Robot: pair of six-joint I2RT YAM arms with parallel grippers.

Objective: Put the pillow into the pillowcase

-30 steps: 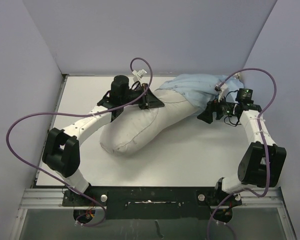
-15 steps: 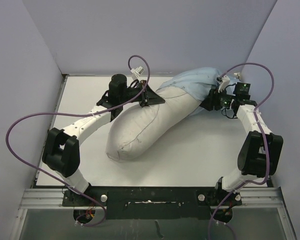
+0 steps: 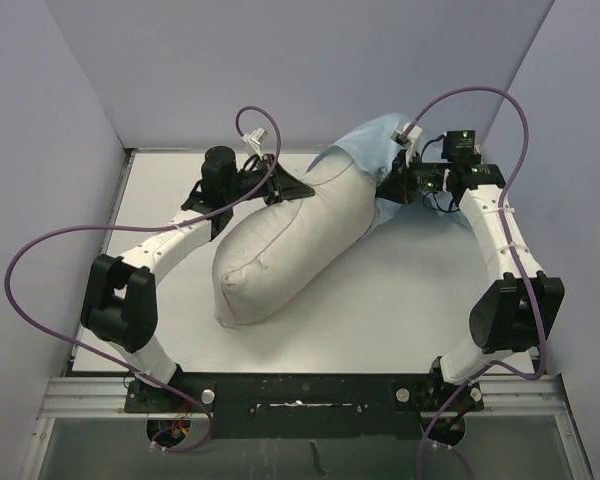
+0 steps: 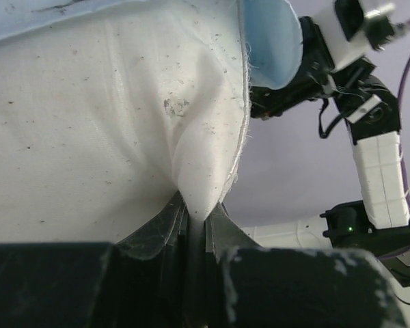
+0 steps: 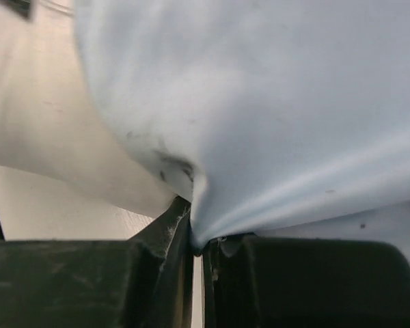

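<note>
Placement: the pillow (image 3: 280, 245) is held up diagonally over the white surface (image 3: 410, 300), with its near end toward the left and its far end entering the open mouth of the pillowcase (image 3: 368, 140) at the far right. At the pillow's far-left edge, the left end effector (image 3: 283, 188) has its fingers closed tightly on a pinched fold of off-white pillow fabric, seen clearly in the left wrist view. Just right of the pillow's far end, the right end effector (image 3: 388, 186) is clamped on a gathered fold of light blue pillowcase cloth. Most of the pillow lies outside the pillowcase.
</note>
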